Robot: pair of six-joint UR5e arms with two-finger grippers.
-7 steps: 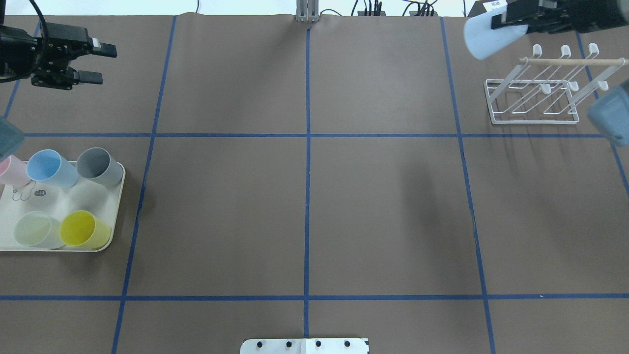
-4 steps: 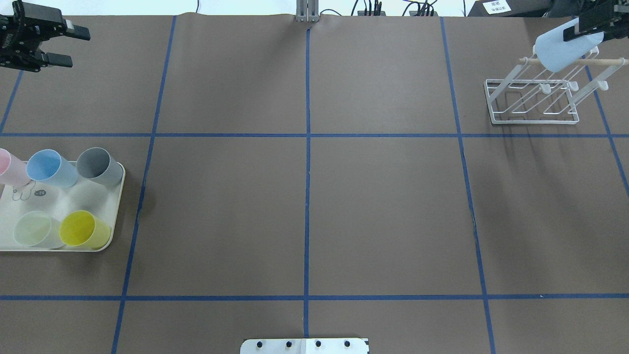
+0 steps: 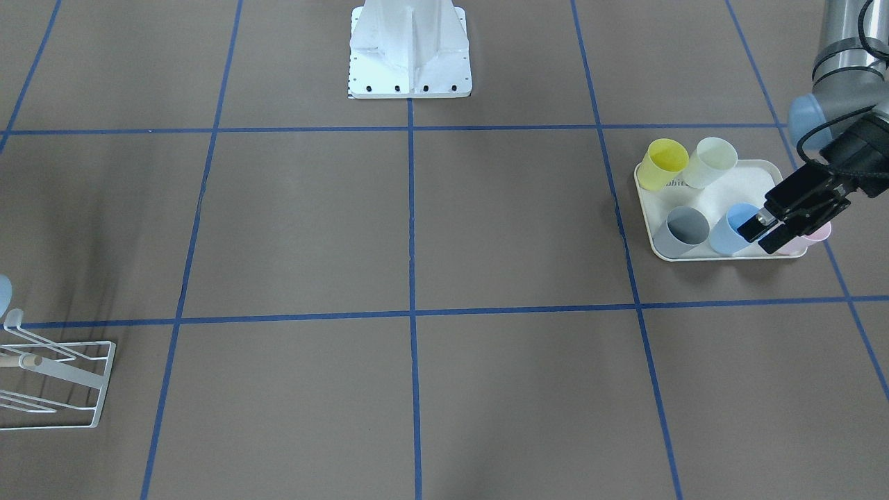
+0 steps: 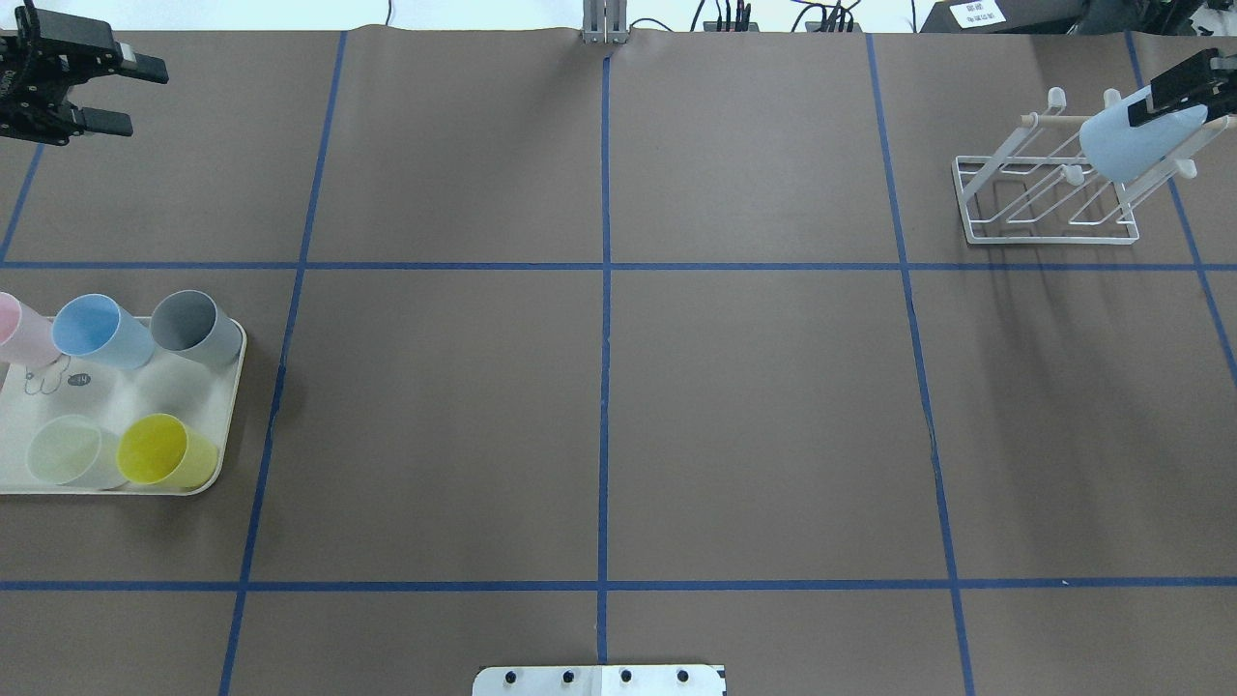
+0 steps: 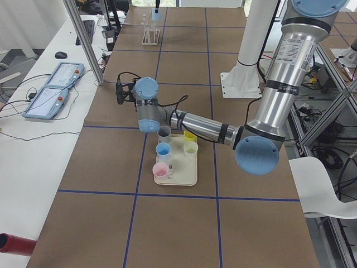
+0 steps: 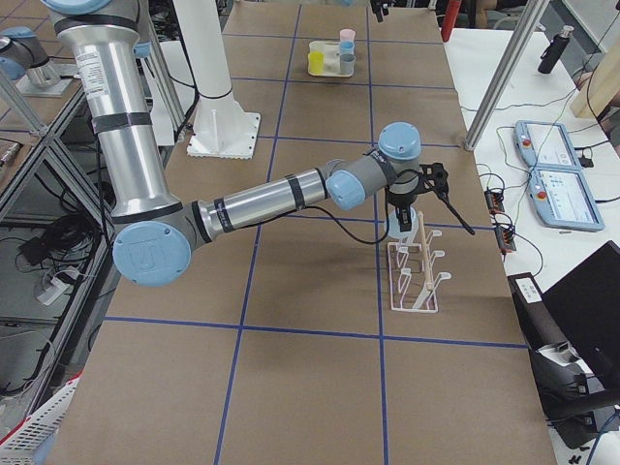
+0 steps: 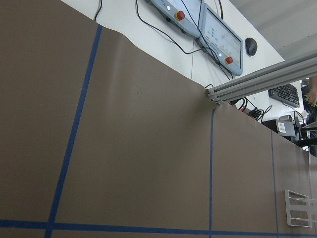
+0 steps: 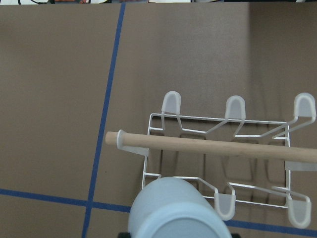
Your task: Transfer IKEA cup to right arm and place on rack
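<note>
Placing stage: near the end, I'd say. The handover looks done, since the cup sits in the right arm's grip and not the left's.
Table: brown, with a blue tape grid. The tray is at the robot's left end and the rack at its right end, well apart.
Tray: cream, with five other cups standing on it (pink, blue, grey, pale green, yellow).
Rack: white wire with a wooden dowel across the top. No cup is hung on any prong that I can see.
IKEA cup: pale blue and tilted, right over the rack's end nearest the right arm. It overlaps the dowel in the overhead view, and I can't tell if it's touching a prong.
Right gripper: clamped on the cup.
Left gripper: fingers spread with nothing in them, parked up over the table's left end.
Left to do: slip the cup onto a prong, let go, back off.
</note>
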